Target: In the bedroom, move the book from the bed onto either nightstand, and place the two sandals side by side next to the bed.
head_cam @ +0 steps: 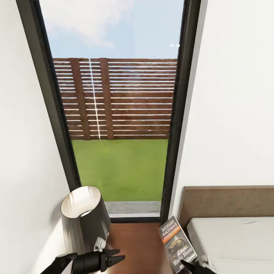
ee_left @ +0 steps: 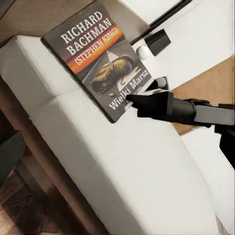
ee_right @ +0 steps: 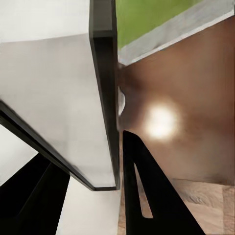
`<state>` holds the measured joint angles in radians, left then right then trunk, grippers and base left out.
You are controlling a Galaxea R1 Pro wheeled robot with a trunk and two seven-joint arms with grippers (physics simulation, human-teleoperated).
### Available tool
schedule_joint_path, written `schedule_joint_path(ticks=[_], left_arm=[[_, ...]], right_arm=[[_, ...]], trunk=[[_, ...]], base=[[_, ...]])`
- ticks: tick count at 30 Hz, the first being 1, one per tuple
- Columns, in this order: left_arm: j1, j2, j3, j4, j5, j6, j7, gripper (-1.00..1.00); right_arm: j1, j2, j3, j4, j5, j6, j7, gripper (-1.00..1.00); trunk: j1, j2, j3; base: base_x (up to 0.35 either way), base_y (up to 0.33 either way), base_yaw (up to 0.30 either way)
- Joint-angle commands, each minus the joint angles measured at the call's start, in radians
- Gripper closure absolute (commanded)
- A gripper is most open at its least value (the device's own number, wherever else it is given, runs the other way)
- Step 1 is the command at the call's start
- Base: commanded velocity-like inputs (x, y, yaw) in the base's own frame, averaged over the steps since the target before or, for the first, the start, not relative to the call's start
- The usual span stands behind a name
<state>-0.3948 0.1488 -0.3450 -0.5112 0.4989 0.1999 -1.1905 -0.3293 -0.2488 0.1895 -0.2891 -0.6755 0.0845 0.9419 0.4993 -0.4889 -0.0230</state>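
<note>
**Book in the air beside the bed, nightstand just ahead**

The book [head_cam: 177,243] is off the bed [head_cam: 236,236] and not yet set down; it hangs upright and tilted, cover facing me, in the gap between the headboard [head_cam: 228,201] and the lamp [head_cam: 85,213]. Below and beside it is the glossy brown top of the nightstand [head_cam: 140,243], with the tall window [head_cam: 121,114] behind. I judge the first half of the job a little past its middle: the lift is done, while the carry across and the putting down are left. The two sandals I count as wholly still to do.

My right hand [head_cam: 190,264] has the book by its lower corner. From my left wrist I see the black fingers [ee_left: 147,103] closed on that corner, under the white title lettering, with the pale mattress [ee_left: 122,166] below; so the hand is narrow, shut down to the thickness of the paperback. Along my right wrist, the dark edge [ee_right: 105,98] running between the two fingers looks like the book seen edge-on, with the shiny wood of the nightstand [ee_right: 196,98] beyond it.

My left hand [head_cam: 114,258] hovers low in front of the lamp, over the near side of the nightstand; its pointed fingers look a little apart and hold nothing, though the gap is small enough that I would not swear to how wide. It touches neither the lamp nor the book, as far as I can tell.
</note>
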Motion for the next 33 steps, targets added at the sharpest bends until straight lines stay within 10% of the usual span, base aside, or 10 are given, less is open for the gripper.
schedule_joint_path(ticks=[1, 12, 16, 19, 33], left_arm=[[-0.001, 0.001, -0.006, 0.005, 0.010, 0.010, -0.008, -1.00], [-0.001, -0.001, -0.008, 0.024, 0.008, -0.014, -0.018, -1.00], [-0.001, -0.002, -0.008, 0.025, 0.008, -0.016, -0.018, -1.00], [-0.001, -0.002, -0.008, 0.025, 0.009, -0.016, -0.018, -1.00], [-0.001, -0.007, -0.009, 0.025, 0.008, -0.016, -0.018, -1.00]], right_arm=[[-0.001, -0.001, 0.001, -0.039, -0.008, 0.029, 0.002, 1.00], [-0.002, 0.026, -0.004, -0.210, -0.009, 0.368, -0.008, 1.00], [-0.004, 0.142, -0.004, -0.236, -0.009, 0.391, -0.024, 1.00], [-0.009, 0.196, -0.004, -0.240, -0.014, 0.394, -0.169, 1.00], [-0.016, 0.211, -0.008, -0.244, -0.033, 0.396, -0.283, 1.00]], trunk=[[0.001, -0.002, -0.002], [0.001, -0.002, -0.002], [0.001, -0.002, -0.002], [0.001, -0.002, -0.002], [0.001, -0.002, -0.002]], base=[[0.000, 0.000, 0.000], [0.000, 0.000, 0.000], [0.000, 0.000, 0.000], [0.000, 0.000, 0.000], [0.000, 0.000, 0.000]])
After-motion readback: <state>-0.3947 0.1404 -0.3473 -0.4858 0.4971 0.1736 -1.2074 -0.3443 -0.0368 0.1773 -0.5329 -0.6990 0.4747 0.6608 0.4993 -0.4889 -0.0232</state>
